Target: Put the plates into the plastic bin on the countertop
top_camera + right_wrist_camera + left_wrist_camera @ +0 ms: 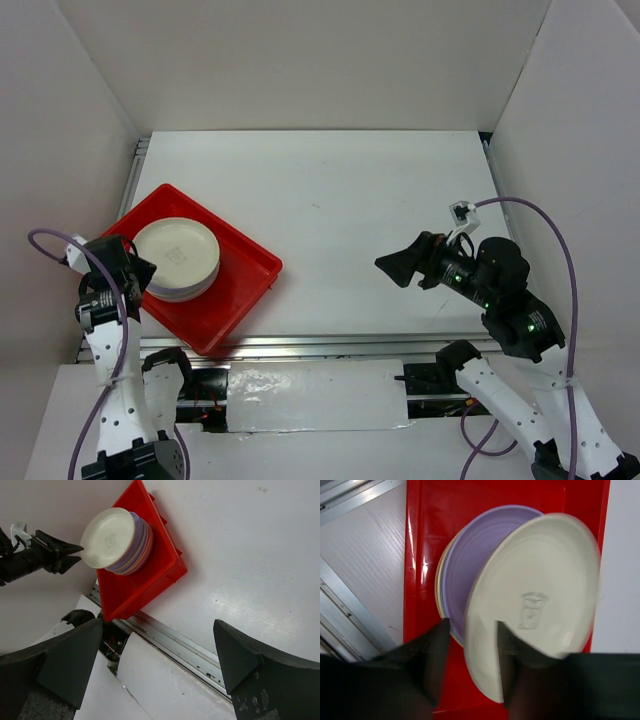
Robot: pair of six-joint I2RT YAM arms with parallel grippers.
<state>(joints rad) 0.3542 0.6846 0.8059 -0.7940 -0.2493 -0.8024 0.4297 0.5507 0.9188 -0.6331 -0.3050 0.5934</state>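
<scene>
The left tool (pixel 472 625) has its fingers apart, and the near rim of the cream plate (pixel 535 595) lies across the gap, not pinched as far as I can tell (that plate is blurred). It sits skewed over a purple plate (pixel 470 560) on the stack, inside the red bin (pixel 425 530) at the near left corner of the surface (pixel 350 200). The right tool (pixel 158 625) hangs well away over the right side, fingers spread wide and holding nothing. These plates look light, stiff and thin, probably a little slick against each other. The sensible hold is at the rim, one finger above and one below, since a shallow disc offers nothing else. The left wrist view best shows the skew. The overhead view shows only a cream disc on top, and the right wrist view shows the stack (pixel 127 545) from the side, with purple and orange edges.
</scene>
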